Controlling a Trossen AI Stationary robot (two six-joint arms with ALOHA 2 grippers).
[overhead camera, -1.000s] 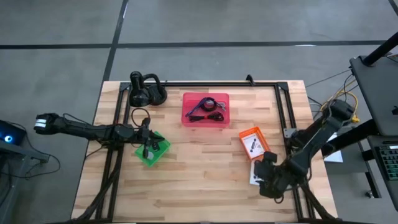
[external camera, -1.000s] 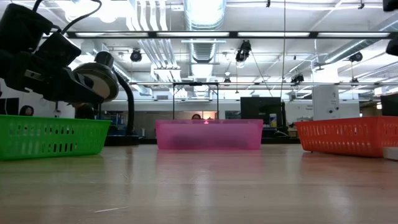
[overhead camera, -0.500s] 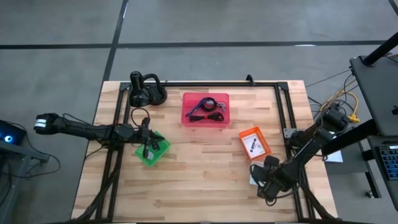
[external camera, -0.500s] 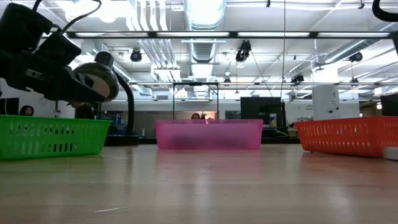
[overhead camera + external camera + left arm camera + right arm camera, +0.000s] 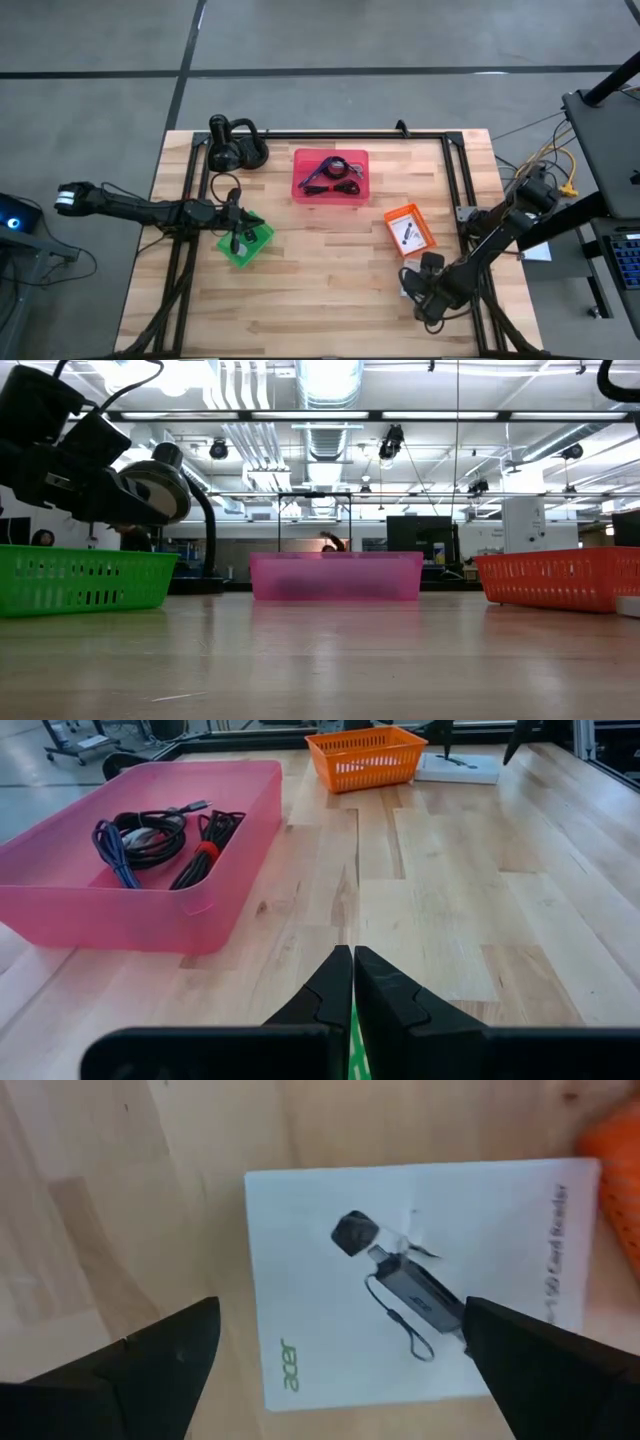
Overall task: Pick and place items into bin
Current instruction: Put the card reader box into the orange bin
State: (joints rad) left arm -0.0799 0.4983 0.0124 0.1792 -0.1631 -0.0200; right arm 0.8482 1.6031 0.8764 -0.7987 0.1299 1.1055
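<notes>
A flat white packet (image 5: pixel 300 1230) with a printed card reader lies flat on the wood near the table's right front; it also shows as the packet (image 5: pixel 408 283) in the high view. My right gripper (image 5: pixel 340 1318) hangs open just above it, pointing down, one finger (image 5: pixel 160 1355) beside it and the other over it, touching nothing. The orange bin (image 5: pixel 408 228) just beyond holds another packet. The pink bin (image 5: pixel 150 850) holds black and purple cables. My left gripper (image 5: pixel 352 982) is shut and empty over the green bin (image 5: pixel 250 245).
Three bins stand on the table: green (image 5: pixel 80 578) at the left, pink (image 5: pixel 335 575) at the far middle, orange (image 5: pixel 560 578) at the right. A black lamp (image 5: pixel 232 148) sits at the far left corner. A black frame rail (image 5: pixel 465 215) runs along the right side.
My right gripper has sunk toward the white packet and tipped further down, shifting slightly toward the table's front edge. The packet has stayed where it lay.
</notes>
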